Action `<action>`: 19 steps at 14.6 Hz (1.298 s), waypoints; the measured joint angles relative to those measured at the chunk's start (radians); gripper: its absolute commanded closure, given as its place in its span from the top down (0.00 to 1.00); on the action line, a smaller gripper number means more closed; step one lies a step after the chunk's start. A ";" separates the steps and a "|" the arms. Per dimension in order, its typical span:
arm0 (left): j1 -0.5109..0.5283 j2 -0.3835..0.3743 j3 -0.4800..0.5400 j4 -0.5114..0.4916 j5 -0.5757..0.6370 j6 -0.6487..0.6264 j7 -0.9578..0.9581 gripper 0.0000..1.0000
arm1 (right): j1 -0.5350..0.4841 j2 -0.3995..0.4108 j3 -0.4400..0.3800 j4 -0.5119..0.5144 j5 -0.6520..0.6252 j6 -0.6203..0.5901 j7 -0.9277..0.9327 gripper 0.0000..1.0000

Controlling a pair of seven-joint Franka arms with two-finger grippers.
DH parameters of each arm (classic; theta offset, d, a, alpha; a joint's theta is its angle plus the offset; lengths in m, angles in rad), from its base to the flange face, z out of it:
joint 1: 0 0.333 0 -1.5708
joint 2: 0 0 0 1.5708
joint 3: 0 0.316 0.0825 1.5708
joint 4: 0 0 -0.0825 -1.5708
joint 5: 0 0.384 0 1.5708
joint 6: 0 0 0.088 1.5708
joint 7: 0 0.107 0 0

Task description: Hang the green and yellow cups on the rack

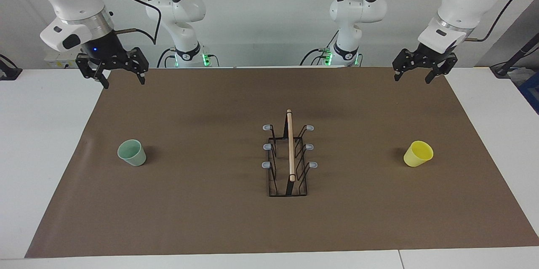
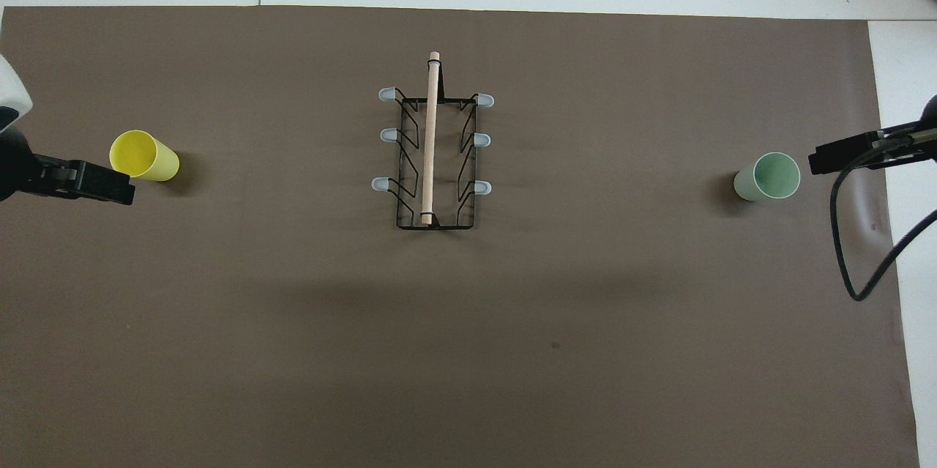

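1. Brown mat [image 1: 210, 227] covers most of the white table [image 1: 42, 155]; its edge farthest from the robots is closest to the facing camera.
2. Right gripper [image 1: 123, 78] hangs in the air over the mat at the right arm's end, fingers spread wide, holding nothing. Arm waiting.
3. Left gripper [image 1: 414, 75] hangs over the mat at the left arm's end, fingers apart, also empty. Arm waiting.
4. Rack [image 1: 289, 159] stands mid-mat, wooden rod on top, all six grey-tipped prongs bare.
5. Green cup [image 1: 132, 153] sits upright on the mat toward the right arm's end, well apart from the rack.
6. Yellow cup [image 1: 418, 153] sits upright toward the left arm's end, well apart from the rack.
7. Progress: nothing hung yet; both cups remain to be picked up and hung.
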 measured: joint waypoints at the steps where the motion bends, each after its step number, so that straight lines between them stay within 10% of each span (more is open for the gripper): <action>1: 0.000 0.000 0.000 0.000 0.000 0.000 0.000 1.00 | 0.000 0.000 -0.001 0.000 0.000 0.000 0.000 1.00; 19: -0.001 0.002 -0.006 -0.001 0.005 0.009 -0.002 1.00 | 0.068 0.030 0.002 -0.169 -0.093 0.182 0.000 1.00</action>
